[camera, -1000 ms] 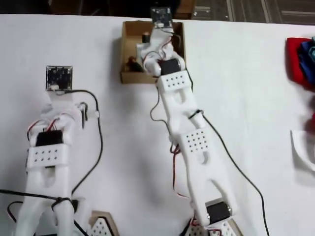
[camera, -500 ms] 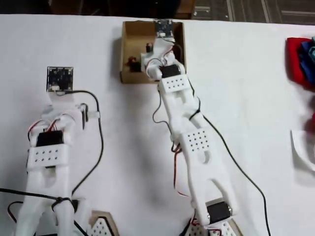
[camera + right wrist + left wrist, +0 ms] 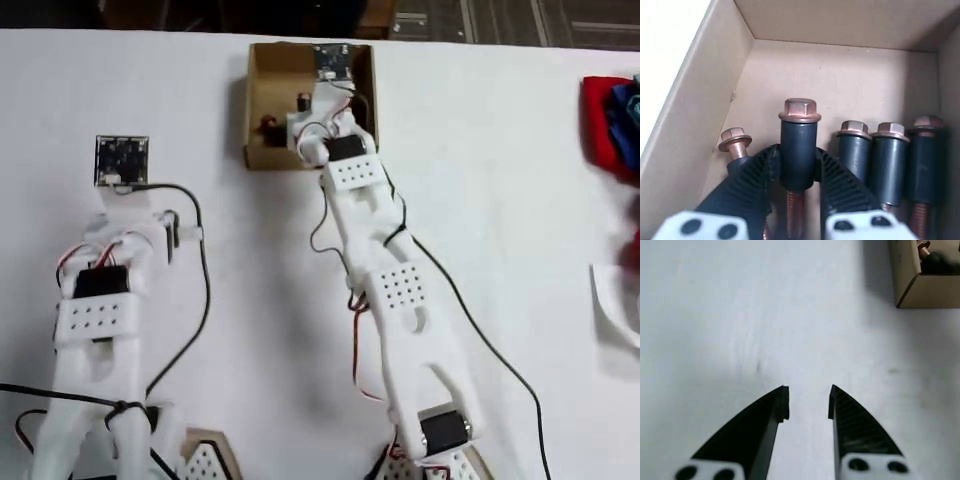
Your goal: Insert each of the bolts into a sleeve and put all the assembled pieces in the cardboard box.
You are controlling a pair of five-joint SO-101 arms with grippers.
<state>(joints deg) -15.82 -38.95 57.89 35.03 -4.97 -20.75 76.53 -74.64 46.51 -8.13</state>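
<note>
The cardboard box [image 3: 258, 100] stands at the far middle of the table. My right gripper [image 3: 797, 161] is inside the box [image 3: 695, 110], shut on a black sleeve with a copper bolt [image 3: 798, 140] through it, held upright. Three more assembled pieces [image 3: 889, 155] stand in a row beside it, and another one [image 3: 735, 142] leans on the other side. In the high view the right arm [image 3: 350, 170] reaches over the box's near wall. My left gripper [image 3: 807, 402] hovers open over bare white table, with a box corner [image 3: 922, 287] off to one side.
A red cloth [image 3: 610, 115] and a white curved object [image 3: 615, 305] lie at the table's right edge. The left arm [image 3: 100, 290] stays at the near left, its black cable [image 3: 200, 290] looping beside it. Open white table lies between the arms.
The right wrist has sunk lower into the box with the sleeved bolt in its grip. The left arm has kept still.
</note>
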